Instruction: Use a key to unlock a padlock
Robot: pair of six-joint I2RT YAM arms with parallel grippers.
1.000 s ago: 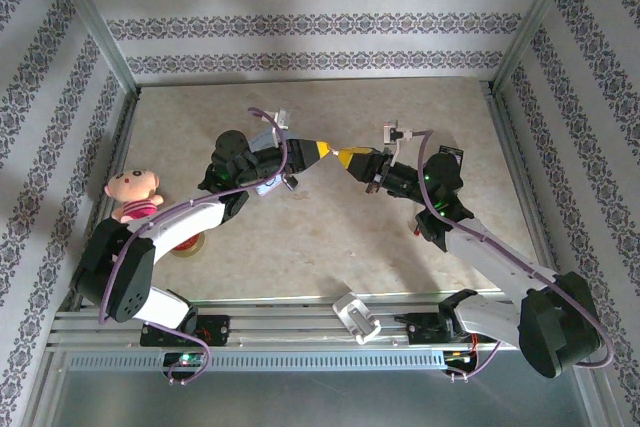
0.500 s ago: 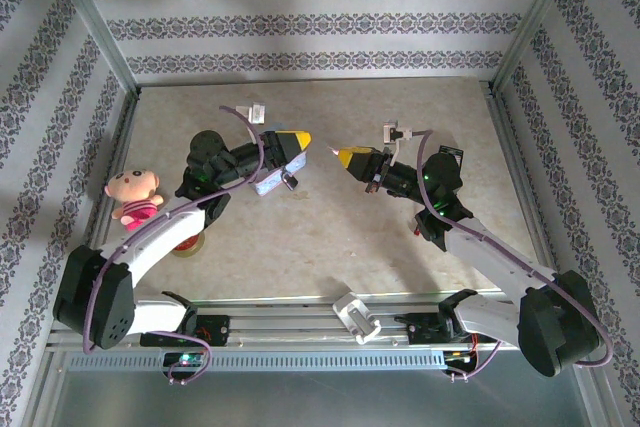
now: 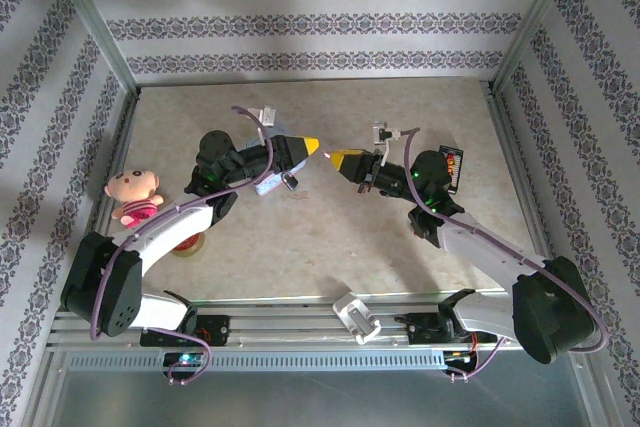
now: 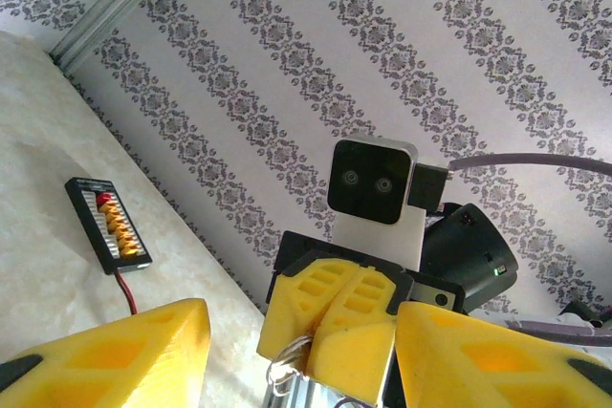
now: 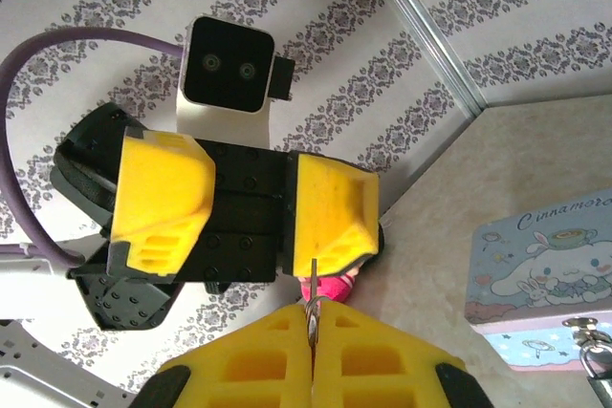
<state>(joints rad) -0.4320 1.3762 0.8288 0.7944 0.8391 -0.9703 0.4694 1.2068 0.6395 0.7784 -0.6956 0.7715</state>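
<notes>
left gripper (image 3: 310, 144) tip-to-tip w/ right gripper (image 3: 338, 157), table (image 3: 330, 242) centre open

"Where's the padlock (image 3: 288, 182)?"
"On the table (image 3: 330, 237), just beside the pale blue tin (image 3: 268, 183). It's tiny and dark, with a thin silvery shackle."
"And the key (image 5: 312, 308)?"
"A thin blade, upright, pinched between the jaws of the right gripper (image 3: 335, 156)."

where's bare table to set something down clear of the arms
Widest bare patch: near middle of the table, between the left arm and right arm. The far strip along the back wall is free too. Crowded: mid-table, where the left claw faces the right claw, gripping the key, beside the tin box and padlock.
</notes>
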